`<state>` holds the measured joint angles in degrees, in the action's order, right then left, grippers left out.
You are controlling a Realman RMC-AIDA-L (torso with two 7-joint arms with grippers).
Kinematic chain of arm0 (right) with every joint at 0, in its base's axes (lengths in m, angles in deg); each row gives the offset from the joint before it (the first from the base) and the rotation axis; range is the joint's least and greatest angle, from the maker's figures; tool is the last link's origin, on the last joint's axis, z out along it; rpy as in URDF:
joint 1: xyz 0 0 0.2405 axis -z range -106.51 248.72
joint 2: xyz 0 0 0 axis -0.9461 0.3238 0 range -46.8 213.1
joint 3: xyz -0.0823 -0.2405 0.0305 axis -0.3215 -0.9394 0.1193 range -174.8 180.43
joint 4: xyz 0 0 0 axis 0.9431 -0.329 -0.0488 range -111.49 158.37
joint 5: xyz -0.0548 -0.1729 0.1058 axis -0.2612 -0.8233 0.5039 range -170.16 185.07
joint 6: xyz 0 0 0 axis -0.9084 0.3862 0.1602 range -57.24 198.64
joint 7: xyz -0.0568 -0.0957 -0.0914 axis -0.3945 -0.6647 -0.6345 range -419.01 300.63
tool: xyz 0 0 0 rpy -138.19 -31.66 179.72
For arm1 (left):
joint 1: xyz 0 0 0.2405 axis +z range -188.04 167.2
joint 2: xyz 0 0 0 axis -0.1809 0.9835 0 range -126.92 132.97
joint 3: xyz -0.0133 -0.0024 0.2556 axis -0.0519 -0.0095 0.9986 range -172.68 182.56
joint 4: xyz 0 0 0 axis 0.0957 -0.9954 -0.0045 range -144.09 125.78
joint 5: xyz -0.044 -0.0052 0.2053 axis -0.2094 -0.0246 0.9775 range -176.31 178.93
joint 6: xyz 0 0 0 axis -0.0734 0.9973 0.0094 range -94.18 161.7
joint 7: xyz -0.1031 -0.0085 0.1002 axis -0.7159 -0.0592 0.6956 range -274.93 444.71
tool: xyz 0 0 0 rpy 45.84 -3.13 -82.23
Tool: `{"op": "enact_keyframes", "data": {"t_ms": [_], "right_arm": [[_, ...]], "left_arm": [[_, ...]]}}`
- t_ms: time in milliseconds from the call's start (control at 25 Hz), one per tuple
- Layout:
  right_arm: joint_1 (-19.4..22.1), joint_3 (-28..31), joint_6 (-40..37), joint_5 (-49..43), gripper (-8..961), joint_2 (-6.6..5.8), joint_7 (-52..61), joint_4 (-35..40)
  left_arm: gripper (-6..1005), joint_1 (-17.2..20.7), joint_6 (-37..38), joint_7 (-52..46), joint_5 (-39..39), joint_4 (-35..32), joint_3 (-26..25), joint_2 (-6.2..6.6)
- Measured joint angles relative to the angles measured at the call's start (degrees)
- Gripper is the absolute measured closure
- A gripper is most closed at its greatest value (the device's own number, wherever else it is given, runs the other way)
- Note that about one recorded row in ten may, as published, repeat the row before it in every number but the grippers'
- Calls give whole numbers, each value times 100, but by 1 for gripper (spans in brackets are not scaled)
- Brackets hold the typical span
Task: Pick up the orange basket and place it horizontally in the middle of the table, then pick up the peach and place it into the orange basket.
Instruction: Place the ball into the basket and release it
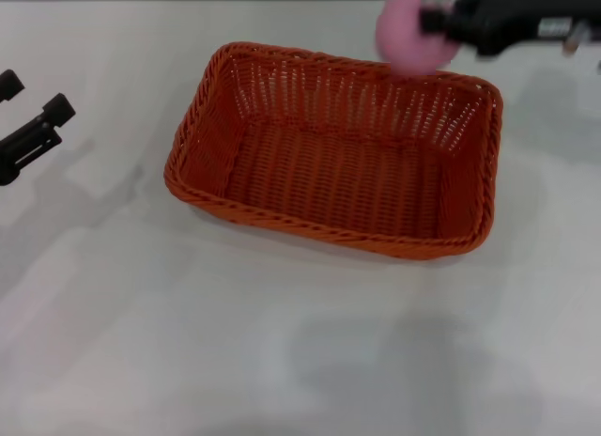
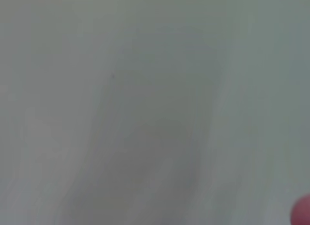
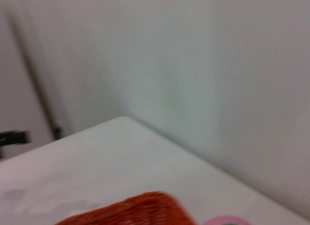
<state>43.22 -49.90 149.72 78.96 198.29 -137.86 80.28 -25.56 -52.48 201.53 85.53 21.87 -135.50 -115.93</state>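
At the table's [image 1: 113, 342] left edge, the left gripper [image 1: 28, 116] sat idle, its fingers spread apart and empty. The orange basket [image 1: 338, 149] lay lengthwise near the table's middle, toward the far edge, with nothing inside. Above the basket's far right corner, the right gripper [image 1: 434, 23] held the peach [image 1: 409, 34] clamped in its fingers, off the table. Judged from here, the peach should be carried over the basket's centre and lowered before release, so it does not bounce off the rim.
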Motion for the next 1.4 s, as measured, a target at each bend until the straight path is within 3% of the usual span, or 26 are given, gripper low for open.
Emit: {"op": "enact_keyframes", "data": {"t_ms": [320, 720, 1040, 1400], "right_arm": [[-24, -330, 52, 125, 892, 10, -1171, -1295], [8, -877, -125, 217, 897, 24, -1768, -1827], [218, -833, -104, 758, 642, -1, -2208, -1951], [264, -588, -264, 813, 634, 0, -2250, -2075]], "left_arm": [[122, 29, 221, 211, -111, -45, 28, -9], [123, 2, 285, 259, -89, -88, 51, 4], [123, 39, 285, 264, -99, -84, 52, 13], [122, 34, 279, 320, -81, -76, 55, 12]]}}
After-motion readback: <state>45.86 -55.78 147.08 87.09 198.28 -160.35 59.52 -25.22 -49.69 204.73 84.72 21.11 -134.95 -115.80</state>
